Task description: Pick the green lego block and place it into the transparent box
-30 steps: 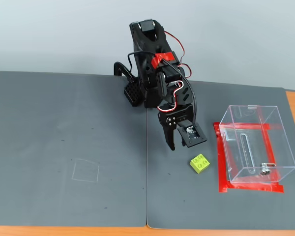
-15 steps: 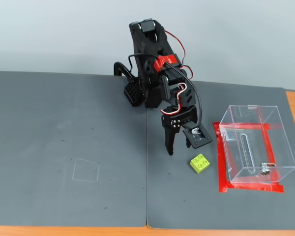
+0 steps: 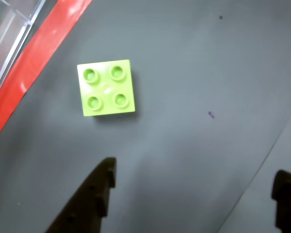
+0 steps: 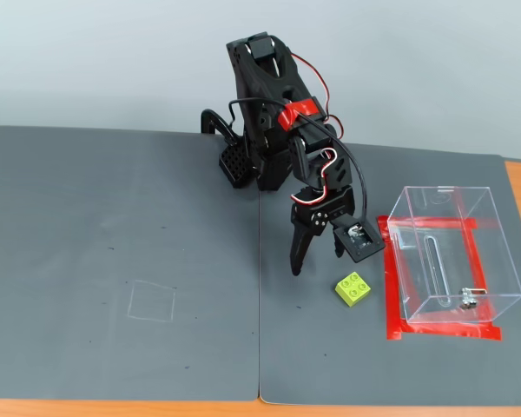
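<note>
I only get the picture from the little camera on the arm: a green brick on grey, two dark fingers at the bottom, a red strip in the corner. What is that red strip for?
Observer: In the fixed view, the red tape frames the foot of the transparent box, right of the green lego block.
Operator: Is anything in the box?
Observer: No brick; only a small metal fitting near its base.
Operator: Are the fingers touching the brick?
Observer: No. The gripper hangs open above the mat, up and left of the brick.
</note>
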Controlling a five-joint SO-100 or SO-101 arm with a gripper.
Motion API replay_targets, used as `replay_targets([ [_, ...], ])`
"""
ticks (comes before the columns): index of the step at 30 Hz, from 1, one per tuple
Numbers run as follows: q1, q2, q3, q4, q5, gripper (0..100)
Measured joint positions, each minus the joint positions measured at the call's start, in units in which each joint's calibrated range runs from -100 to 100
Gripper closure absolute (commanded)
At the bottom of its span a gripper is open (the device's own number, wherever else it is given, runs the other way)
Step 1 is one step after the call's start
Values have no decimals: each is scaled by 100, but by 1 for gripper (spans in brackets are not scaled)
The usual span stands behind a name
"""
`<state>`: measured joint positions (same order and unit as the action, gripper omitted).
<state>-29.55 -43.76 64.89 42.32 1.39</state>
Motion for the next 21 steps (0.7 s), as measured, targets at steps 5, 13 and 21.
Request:
replay_targets([
  [5, -44, 0, 0, 0, -15, 64],
  [13, -44, 17, 180, -685, -20, 64],
  [21, -37, 671, 171, -815, -29, 64],
])
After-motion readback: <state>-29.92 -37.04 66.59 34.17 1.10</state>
